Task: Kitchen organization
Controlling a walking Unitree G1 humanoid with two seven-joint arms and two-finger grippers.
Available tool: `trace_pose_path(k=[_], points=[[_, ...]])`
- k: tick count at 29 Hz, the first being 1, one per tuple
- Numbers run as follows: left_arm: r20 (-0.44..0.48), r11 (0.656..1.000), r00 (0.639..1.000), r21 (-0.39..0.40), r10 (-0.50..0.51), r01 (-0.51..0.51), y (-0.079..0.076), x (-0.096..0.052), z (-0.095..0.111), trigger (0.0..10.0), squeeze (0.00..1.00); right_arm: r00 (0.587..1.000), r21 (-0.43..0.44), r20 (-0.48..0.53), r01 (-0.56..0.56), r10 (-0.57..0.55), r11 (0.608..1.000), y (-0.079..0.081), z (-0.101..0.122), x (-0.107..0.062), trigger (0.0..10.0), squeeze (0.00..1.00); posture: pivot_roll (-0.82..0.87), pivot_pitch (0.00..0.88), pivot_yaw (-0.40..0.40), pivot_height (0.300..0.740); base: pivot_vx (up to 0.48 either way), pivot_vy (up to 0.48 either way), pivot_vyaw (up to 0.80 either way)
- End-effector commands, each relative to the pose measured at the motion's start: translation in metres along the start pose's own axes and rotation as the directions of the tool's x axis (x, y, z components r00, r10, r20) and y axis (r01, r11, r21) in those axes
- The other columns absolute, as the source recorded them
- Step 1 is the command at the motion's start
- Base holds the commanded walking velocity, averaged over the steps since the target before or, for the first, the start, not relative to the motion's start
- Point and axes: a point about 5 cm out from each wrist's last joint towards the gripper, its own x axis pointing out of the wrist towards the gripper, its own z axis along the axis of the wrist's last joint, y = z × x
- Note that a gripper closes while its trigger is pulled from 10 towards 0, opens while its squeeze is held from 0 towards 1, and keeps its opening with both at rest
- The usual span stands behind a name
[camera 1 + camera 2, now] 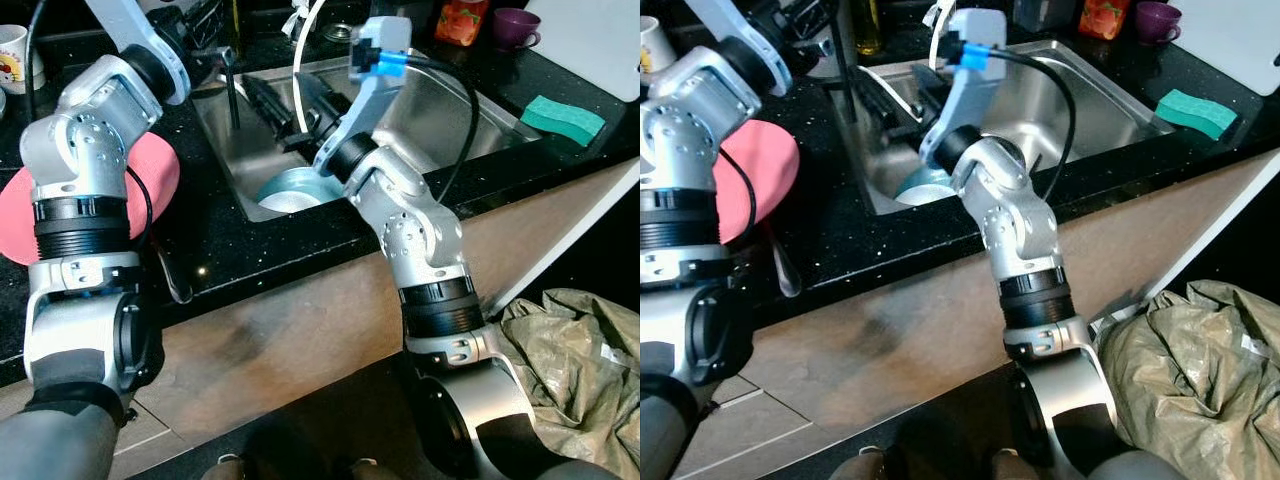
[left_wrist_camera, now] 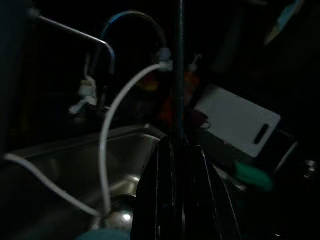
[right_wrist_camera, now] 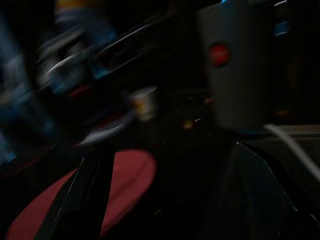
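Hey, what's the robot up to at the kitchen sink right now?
The robot stands at a black counter with both arms reaching over the steel sink. The right gripper is up above the basin, with a light blue bowl lower down at the near end. The left arm stretches up by the sink's left edge. A pink plate lies on the counter to the left, a green sponge to the right.

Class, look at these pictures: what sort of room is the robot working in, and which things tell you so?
Most likely a home kitchen: a steel sink set into a black worktop, a green sponge beside it, and a purple mug farther back.
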Motion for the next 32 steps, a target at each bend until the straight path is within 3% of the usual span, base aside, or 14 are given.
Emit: trace_pose_path(k=[1, 12, 26, 32], points=[[-0.019, 0.999, 1.000, -0.021, -0.025, 0.024, -0.006, 0.000, -0.006, 0.0, 0.00, 0.999, -0.002, -0.019, -0.031, 0.031, 1.000, 0.004, -0.003, -0.002, 10.0, 0.00, 0.05, 0.171, -0.009, 0.740, 0.000, 0.000, 0.00], [-0.025, 0.998, 0.999, -0.041, -0.047, 0.046, -0.011, -0.003, -0.004, 0.0, 0.00, 0.997, -0.077, -0.065, -0.033, 0.028, 0.997, 0.005, -0.008, -0.004, 10.0, 0.00, 0.05, 0.173, -0.010, 0.740, 0.000, 0.000, 0.00], [-0.048, 0.998, 0.999, 0.065, -0.020, 0.023, 0.000, -0.010, 0.000, 0.0, 0.00, 0.999, -0.132, -0.027, 0.037, -0.041, 0.991, -0.006, 0.003, -0.007, 10.0, 0.00, 0.04, 0.171, -0.009, 0.740, 0.000, 0.000, 0.00], [-0.044, 0.998, 0.997, -0.017, -0.067, 0.066, -0.011, -0.009, -0.002, 0.0, 0.00, 0.998, -0.131, -0.052, 0.028, -0.035, 0.991, -0.005, -0.004, -0.007, 10.0, 0.00, 0.05, 0.170, -0.012, 0.740, 0.000, 0.000, 0.00]])
